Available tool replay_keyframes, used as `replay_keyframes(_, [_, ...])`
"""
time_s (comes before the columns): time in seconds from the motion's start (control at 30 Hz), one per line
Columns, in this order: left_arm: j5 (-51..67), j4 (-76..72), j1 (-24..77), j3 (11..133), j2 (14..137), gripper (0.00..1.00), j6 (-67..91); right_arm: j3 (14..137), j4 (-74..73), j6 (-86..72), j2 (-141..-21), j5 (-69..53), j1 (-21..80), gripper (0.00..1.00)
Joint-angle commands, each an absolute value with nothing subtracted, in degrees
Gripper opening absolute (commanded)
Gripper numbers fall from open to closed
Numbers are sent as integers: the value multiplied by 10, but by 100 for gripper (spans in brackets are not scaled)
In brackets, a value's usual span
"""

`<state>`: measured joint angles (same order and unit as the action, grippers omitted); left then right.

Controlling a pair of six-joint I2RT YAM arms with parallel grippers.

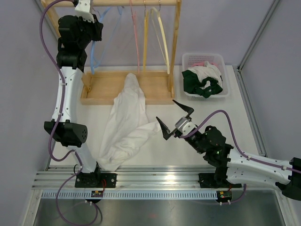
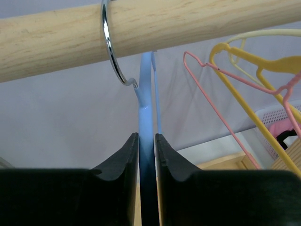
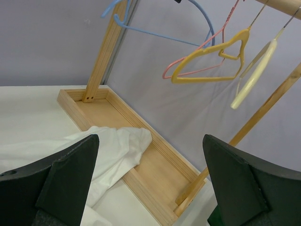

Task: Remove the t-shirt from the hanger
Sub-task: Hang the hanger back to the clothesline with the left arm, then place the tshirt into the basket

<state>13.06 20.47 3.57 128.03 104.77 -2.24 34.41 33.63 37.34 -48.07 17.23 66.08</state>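
left jaws: mine, clamped on blue hanger (image 2: 146, 106) under the wooden rail (image 2: 211, 19)
right jaws: mine, wide apart, empty
white t-shirt (image 1: 126, 123): heaped on bench (image 1: 169, 153), 9 o'clock from right jaws

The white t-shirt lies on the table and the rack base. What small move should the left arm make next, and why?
Probably open the left gripper wider and back away from the blue hanger. Its hook sits over the wooden rod, and the white t-shirt is already off it, so a grip there seems unneeded.
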Motion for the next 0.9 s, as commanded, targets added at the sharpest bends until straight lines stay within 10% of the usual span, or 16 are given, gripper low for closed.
replay_keyframes(0.0, [147,230,35,1266,1013,25,-40,355,350,363,-483,173,660,100])
replay_keyframes(0.2, [149,238,35,1269,997,73,-38,355,347,361,-485,176,660,99])
replay_keyframes(0.43, [153,250,35,1260,955,96,-40,376,321,337,-504,201,660,99])
replay_keyframes(0.87, [102,186,21,1025,738,99,-54,477,121,196,-610,164,660,99])
